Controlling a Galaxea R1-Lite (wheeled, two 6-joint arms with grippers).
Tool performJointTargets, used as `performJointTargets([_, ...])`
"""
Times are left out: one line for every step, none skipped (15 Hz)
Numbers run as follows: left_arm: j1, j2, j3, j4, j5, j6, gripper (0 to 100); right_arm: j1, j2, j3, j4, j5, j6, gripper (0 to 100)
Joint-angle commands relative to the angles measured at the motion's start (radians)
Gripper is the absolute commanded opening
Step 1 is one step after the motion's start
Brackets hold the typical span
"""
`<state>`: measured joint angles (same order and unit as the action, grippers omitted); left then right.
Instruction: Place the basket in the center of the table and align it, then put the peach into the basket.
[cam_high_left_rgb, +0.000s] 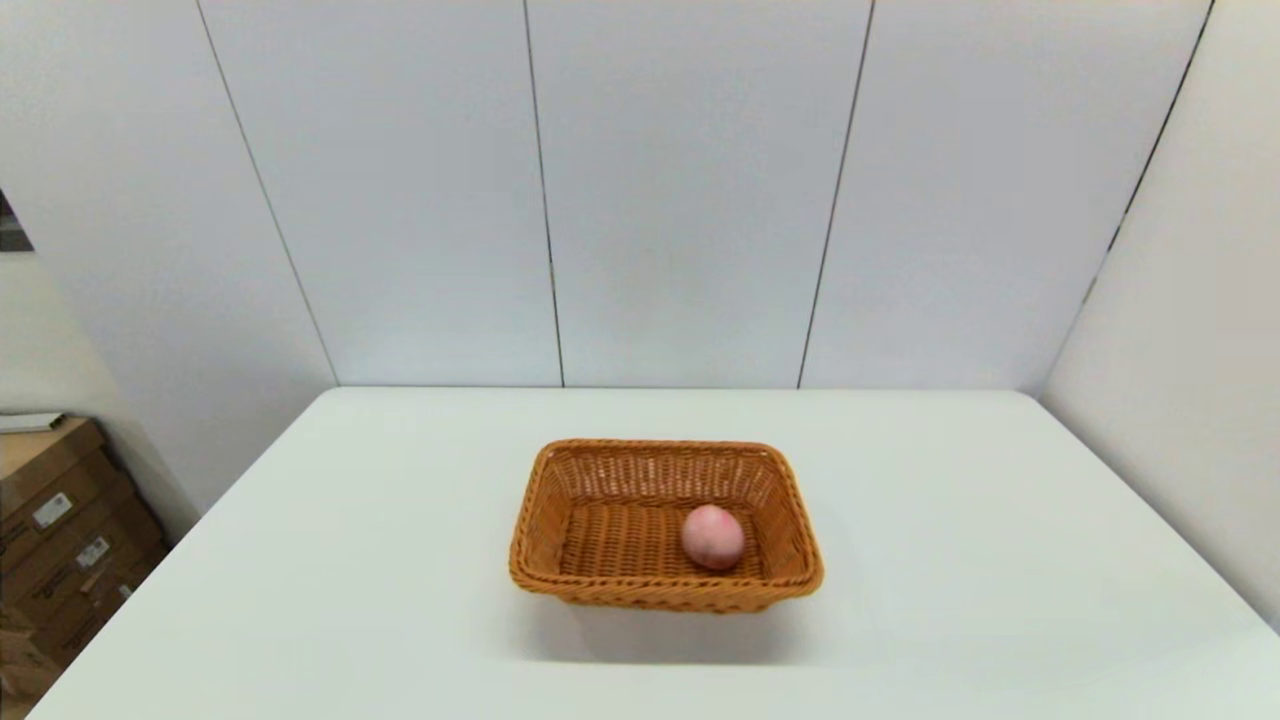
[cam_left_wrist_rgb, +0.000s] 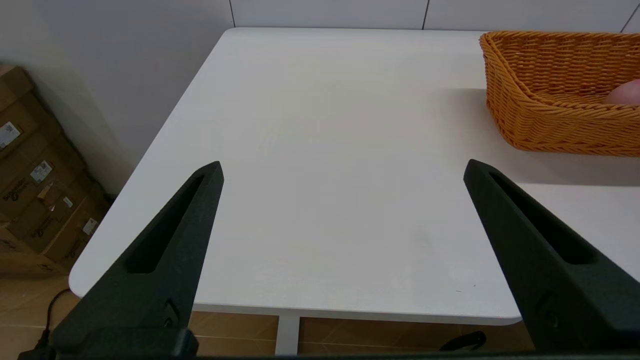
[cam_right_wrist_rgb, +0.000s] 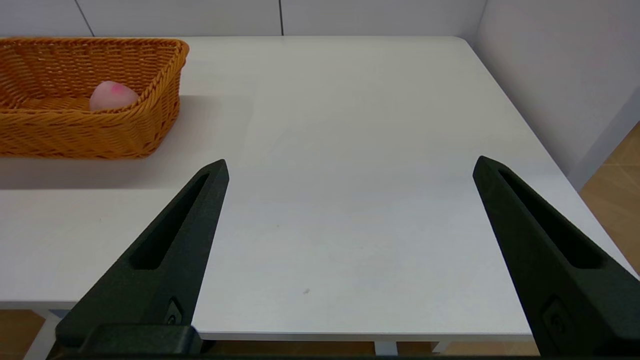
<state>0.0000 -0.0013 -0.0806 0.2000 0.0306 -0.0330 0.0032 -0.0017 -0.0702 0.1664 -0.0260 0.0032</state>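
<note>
The orange-brown wicker basket (cam_high_left_rgb: 665, 525) stands near the middle of the white table (cam_high_left_rgb: 960, 520), its long sides running left to right. The pale pink peach (cam_high_left_rgb: 712, 537) lies inside it, toward the right front part of the floor. Both arms are out of the head view. My left gripper (cam_left_wrist_rgb: 342, 167) hangs open over the table's left front part, with the basket (cam_left_wrist_rgb: 555, 95) and a sliver of the peach (cam_left_wrist_rgb: 626, 94) off to its side. My right gripper (cam_right_wrist_rgb: 350, 167) hangs open over the right front part, the basket (cam_right_wrist_rgb: 85, 125) and peach (cam_right_wrist_rgb: 112, 96) away to its other side.
White wall panels close off the back and right of the table. Stacked cardboard boxes (cam_high_left_rgb: 60, 540) stand on the floor beyond the table's left edge. The table's front edge (cam_left_wrist_rgb: 350, 312) lies just under both grippers.
</note>
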Motion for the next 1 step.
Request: performJointTargets([0.002, 0.0, -0.001, 0.001, 0.0, -0.001, 100, 0.0, 0.002, 0.0, 0.001, 0.0, 0.0, 100])
